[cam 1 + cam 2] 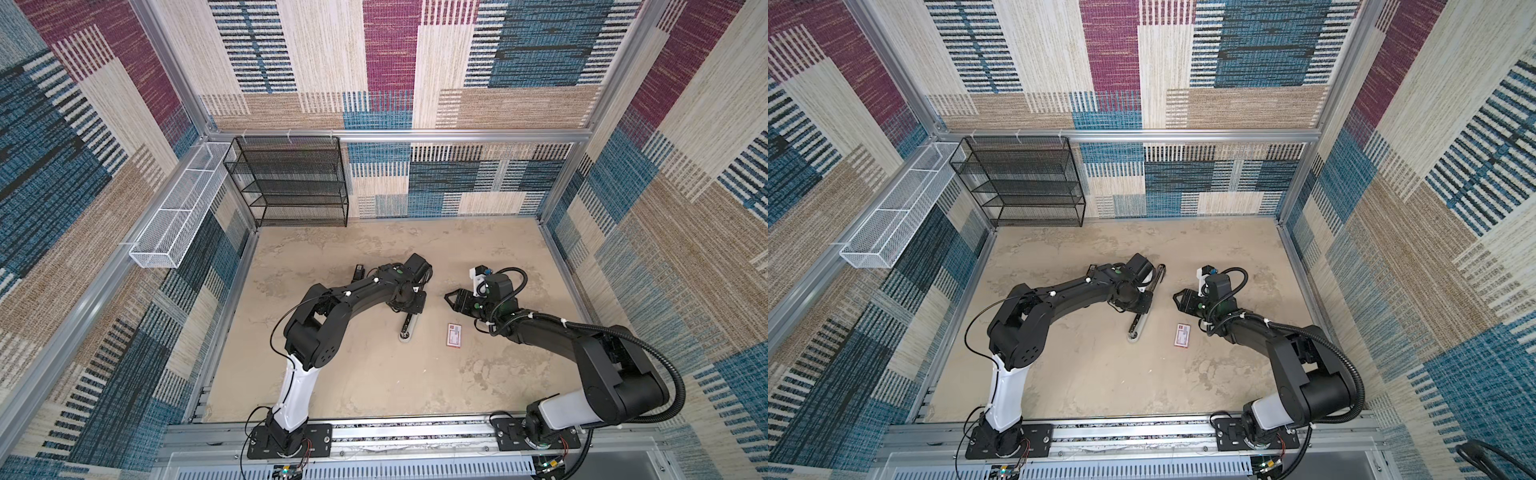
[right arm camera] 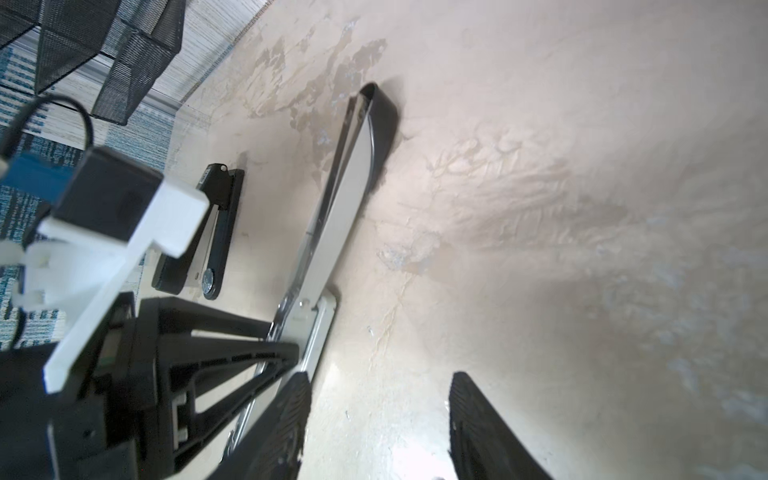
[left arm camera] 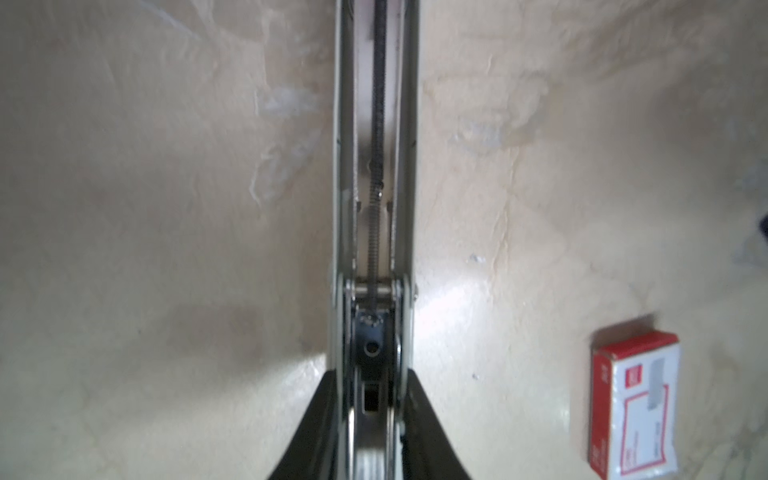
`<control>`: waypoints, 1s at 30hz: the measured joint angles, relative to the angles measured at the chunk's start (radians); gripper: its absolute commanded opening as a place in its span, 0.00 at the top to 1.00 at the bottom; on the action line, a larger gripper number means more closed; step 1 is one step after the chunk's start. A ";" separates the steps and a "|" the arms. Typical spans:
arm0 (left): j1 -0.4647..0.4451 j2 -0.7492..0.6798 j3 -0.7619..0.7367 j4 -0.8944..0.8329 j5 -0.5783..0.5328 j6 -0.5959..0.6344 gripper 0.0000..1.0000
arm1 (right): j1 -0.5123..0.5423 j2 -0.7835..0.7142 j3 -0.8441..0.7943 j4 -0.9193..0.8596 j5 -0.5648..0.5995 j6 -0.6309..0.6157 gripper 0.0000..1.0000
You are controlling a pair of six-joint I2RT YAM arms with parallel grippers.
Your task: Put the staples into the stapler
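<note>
- My left gripper (image 1: 409,309) was down near the middle of the desk (image 1: 353,374), on the long stapler (image 1: 406,326).
- In the left wrist view my left fingers (image 3: 316,428) sat against both metal sides of the stapler (image 3: 376,166) just by its hinge, clamped on it.
- The stapler was folded open and lay flat. Its spring channel faced up, one end pointed to the desk's far edge and the other to the near edge.
- My right gripper (image 1: 451,299) hung to the right of the stapler, well clear of it, with its tips turned towards my left gripper.
- My right fingers (image 2: 478,415) stood apart, with only bare desk between them.
- The box of staples (image 1: 454,334), white with red marks, lay flat on the desk. It was just right of the stapler's near end, not touching it, and on the near side of my right gripper.
- I could not tell whether the box was open, and no loose strips showed.
- A smaller black stapler-like thing (image 2: 208,232) lay on the desk left of the long stapler, towards the far edge.
- A black mesh shelf (image 1: 291,178) stood at the desk's far left corner.
</note>
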 measured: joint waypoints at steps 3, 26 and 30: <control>0.000 0.039 0.067 -0.024 -0.032 -0.051 0.80 | -0.003 -0.014 -0.014 -0.001 0.019 0.004 0.42; -0.011 -0.133 0.004 -0.087 -0.096 -0.129 0.48 | -0.007 -0.068 -0.051 0.001 0.010 0.018 0.38; -0.009 -0.201 -0.088 -0.080 -0.119 -0.121 0.48 | -0.007 -0.082 -0.049 0.005 -0.021 0.008 0.38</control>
